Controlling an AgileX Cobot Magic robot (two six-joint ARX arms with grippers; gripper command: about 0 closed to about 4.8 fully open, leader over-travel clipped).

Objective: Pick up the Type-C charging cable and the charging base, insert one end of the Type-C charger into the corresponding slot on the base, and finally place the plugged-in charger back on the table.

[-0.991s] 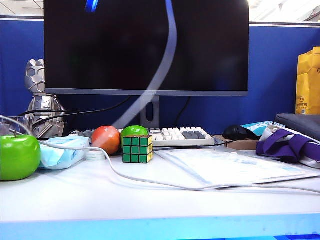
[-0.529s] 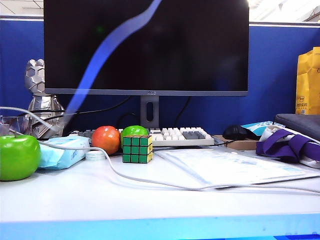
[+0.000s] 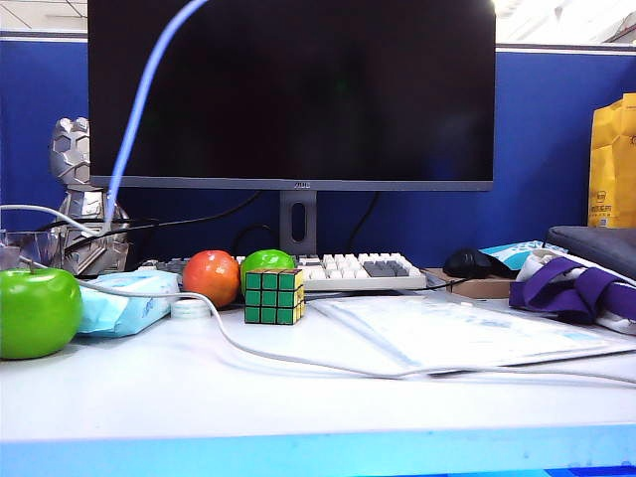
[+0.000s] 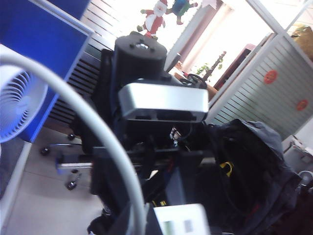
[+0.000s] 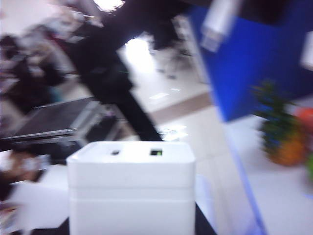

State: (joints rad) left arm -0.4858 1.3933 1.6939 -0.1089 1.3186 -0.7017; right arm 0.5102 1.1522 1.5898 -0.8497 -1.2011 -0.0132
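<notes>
Type-C charging cable (image 3: 139, 109) now rises farther left; right pincer grips charging base (image 5: 131, 188).

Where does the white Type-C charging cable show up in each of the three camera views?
Exterior view: Type-C charging cable trails across the table, then rises blurred at upper left.
Left wrist view: thick white arc close to the lens.
Right wrist view: blurred plug, probably; charging base in front.
Shared landmark: the cable itself.
</notes>
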